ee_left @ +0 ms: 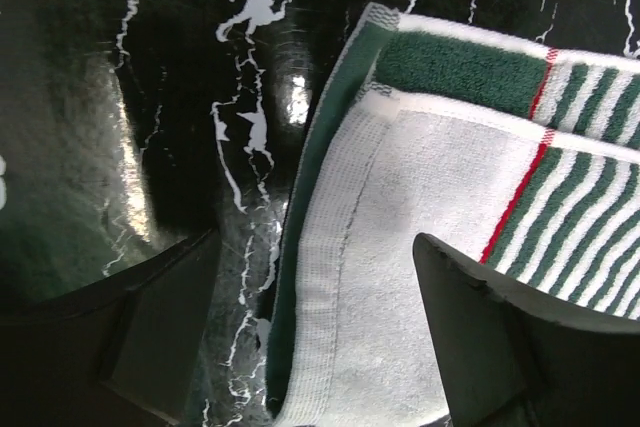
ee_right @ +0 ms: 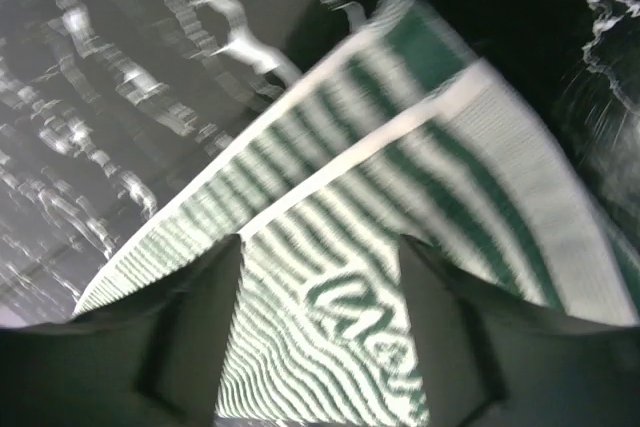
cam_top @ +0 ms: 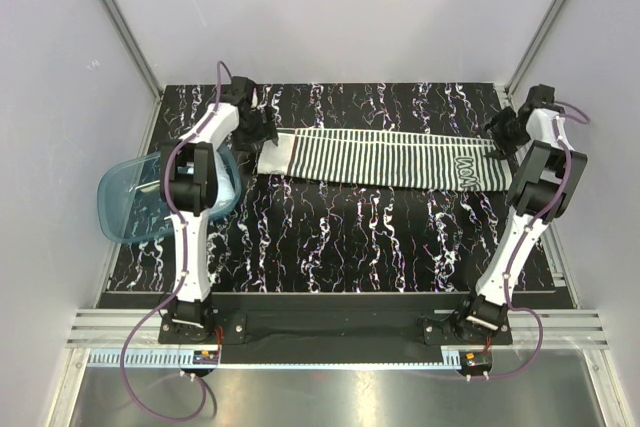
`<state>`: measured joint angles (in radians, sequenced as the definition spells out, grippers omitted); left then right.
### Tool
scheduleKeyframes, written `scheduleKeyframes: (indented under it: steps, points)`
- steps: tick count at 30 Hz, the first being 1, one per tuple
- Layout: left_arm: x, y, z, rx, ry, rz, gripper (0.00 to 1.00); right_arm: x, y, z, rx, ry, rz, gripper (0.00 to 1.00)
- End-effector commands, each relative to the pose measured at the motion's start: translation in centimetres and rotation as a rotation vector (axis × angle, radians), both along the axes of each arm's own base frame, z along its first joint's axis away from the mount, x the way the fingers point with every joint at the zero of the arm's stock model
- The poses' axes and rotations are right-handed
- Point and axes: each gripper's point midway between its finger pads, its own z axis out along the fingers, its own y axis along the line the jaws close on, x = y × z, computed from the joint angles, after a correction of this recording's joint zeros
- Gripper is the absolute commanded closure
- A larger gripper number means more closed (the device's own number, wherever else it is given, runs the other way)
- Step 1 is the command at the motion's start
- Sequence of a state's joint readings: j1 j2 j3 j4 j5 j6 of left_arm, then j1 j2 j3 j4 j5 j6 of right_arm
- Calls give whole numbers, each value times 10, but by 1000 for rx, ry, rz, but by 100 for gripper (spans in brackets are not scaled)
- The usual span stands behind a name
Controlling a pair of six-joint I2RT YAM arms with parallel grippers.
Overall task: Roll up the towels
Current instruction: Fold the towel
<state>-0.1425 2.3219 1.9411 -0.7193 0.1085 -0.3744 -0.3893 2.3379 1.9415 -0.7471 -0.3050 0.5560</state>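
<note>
While its fingers (ee_left: pixel 500 347) are standing apart and clamping nothing, the left gripper (ee_left: pixel 318 357) is hovering over the white-hemmed end of the green-and-white striped terry towel (cam_top: pixel 380 157); the right gripper (ee_right: pixel 320 337), also spread and empty, is hanging over the lettered end. The towel is lying folded in a narrow strip across the far side of the black marbled table (cam_top: pixel 350 237), so rolling is seemingly only beginning: next, one end is needing pinching and curling over tightly.

striped towel (cam_top: pixel 380 159) | dark-green-and-white stripes, plain white left end, lettering at right end | folded lengthwise, flat, unrolled | stretched across far side of table (cam_top: pixel 330 237)
</note>
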Motion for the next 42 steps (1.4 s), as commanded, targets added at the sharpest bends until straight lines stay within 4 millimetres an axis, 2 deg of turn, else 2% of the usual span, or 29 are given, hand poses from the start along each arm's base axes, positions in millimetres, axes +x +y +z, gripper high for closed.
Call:
scheduleKeyframes:
  steps: [1,2,3,4,5,6,8,9,10,11,12,13,14,15,16,17,18,19,22,26,28,33,42]
  points:
    - [11,6,65,4,-132,-14,16,11,-4,90,-110,-194,51,25]
    - [11,2,85,-9,-164,-29,15,13,0,106,-92,-243,73,22]
    - [7,2,95,-6,-171,-31,14,11,2,130,-102,-290,82,19]
    - [4,2,104,-5,-185,-33,13,8,5,141,-100,-311,89,18]
    - [1,2,128,-12,-232,-34,12,5,7,151,-107,-330,90,17]
    - [-2,2,138,-18,-250,-37,10,-5,11,165,-113,-347,85,16]
    - [-13,3,164,-21,-292,-44,9,-21,6,170,-157,-323,46,14]
    - [-21,4,169,-19,-290,-49,8,-38,6,172,-167,-298,12,14]
    - [-30,5,188,-22,-325,-51,7,-51,0,165,-174,-266,-30,12]
    - [-37,7,194,-21,-334,-54,7,-57,-2,165,-157,-285,-53,14]
    - [-48,6,182,-32,-310,-62,6,-82,-7,146,-84,-257,-121,16]
    - [-57,4,182,-48,-313,-66,6,-89,2,142,25,-295,-117,20]
    - [-72,1,197,-85,-343,-70,6,-90,-5,138,48,-338,-149,22]
    - [-87,-9,181,-138,-319,-106,6,-110,-11,116,81,-288,-204,22]
    - [-99,-11,177,-153,-312,-112,6,-117,-16,107,62,-258,-222,23]
    - [-114,-12,191,-169,-351,-117,6,-127,-15,97,62,-208,-225,23]
    - [-130,-15,170,-189,-318,-134,6,-132,-15,89,41,-186,-206,23]
    - [-142,-15,181,-200,-356,-143,6,-136,-19,84,21,-167,-217,23]
    - [-172,-12,164,-196,-337,-173,6,-149,-27,65,-30,-79,-238,24]
    - [-196,-5,142,-165,-325,-187,6,-146,-34,48,-44,-60,-256,32]
    - [-201,-3,132,-158,-316,-185,6,-145,-36,35,-30,-33,-265,37]
    - [-201,-6,133,-168,-312,-195,6,-140,-42,10,-21,2,-280,39]
    - [-201,-6,126,-161,-293,-187,7,-130,-57,-11,-60,12,-285,40]
